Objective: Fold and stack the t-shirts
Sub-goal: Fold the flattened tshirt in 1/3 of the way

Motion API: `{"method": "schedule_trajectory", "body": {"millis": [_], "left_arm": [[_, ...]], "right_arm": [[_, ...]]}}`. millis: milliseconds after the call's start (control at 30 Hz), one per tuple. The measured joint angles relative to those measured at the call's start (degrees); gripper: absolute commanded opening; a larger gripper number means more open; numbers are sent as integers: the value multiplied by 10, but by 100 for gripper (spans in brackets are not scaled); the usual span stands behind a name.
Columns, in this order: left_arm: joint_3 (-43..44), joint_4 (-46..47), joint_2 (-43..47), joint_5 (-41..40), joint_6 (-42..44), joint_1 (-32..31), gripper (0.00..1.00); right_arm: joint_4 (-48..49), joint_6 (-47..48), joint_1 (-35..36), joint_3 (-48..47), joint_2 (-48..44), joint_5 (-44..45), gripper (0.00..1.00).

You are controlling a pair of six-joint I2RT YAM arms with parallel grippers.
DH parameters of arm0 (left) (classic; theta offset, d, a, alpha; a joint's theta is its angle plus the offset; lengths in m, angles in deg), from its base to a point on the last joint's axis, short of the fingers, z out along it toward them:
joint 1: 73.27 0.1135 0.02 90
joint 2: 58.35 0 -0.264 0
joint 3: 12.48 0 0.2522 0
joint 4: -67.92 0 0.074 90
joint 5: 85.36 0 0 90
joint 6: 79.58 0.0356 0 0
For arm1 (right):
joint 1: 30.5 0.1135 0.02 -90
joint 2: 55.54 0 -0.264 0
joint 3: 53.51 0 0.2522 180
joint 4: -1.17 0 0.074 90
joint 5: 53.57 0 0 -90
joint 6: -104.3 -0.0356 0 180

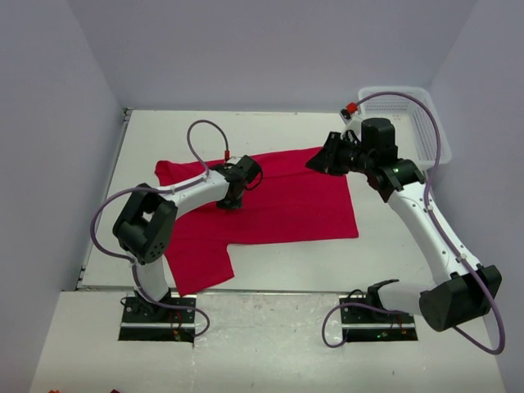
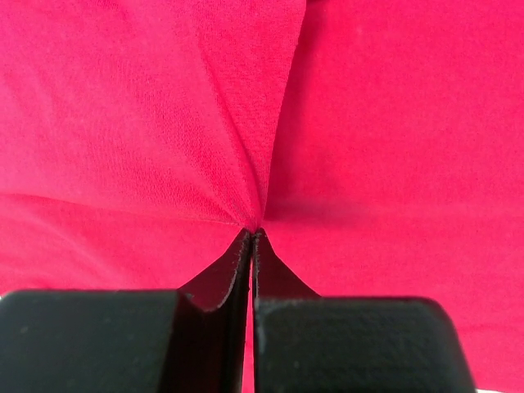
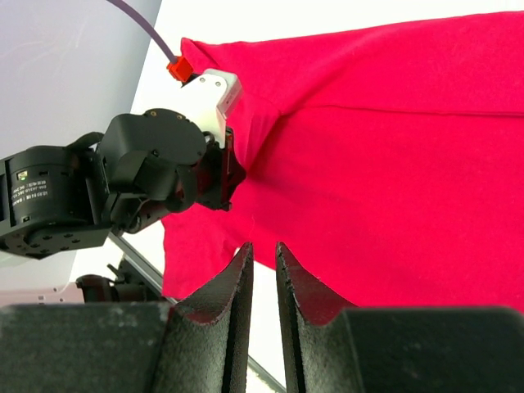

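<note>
The shirt [image 1: 278,205] lay spread mid-tabletop [image 1: 393,254], its near-left part reaching the near edge. The left fingers [image 2: 250,246] were closed, pinching a pucker of cloth. The right fingers [image 3: 244,270] hung narrowly parted, gripping nothing, over the far-right corner. Bare tabletop lay to the right. The right arm partly hid the basket [image 1: 409,123].
</note>
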Motion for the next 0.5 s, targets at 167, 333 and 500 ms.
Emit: {"method": "schedule_trajectory", "body": {"millis": [167,333,500], "left_arm": [[5,-8,-3,-7,-9,-5,7],[13,-17,-16,-23,-19,-5,18],[13,-33,-1,-66,-47,-6,24]], "right_arm": [[0,0,0,7,-2,-5,18],[0,1,0,11,-3,-7,18],[-1,2,0,19,-3,-8,18]]}}
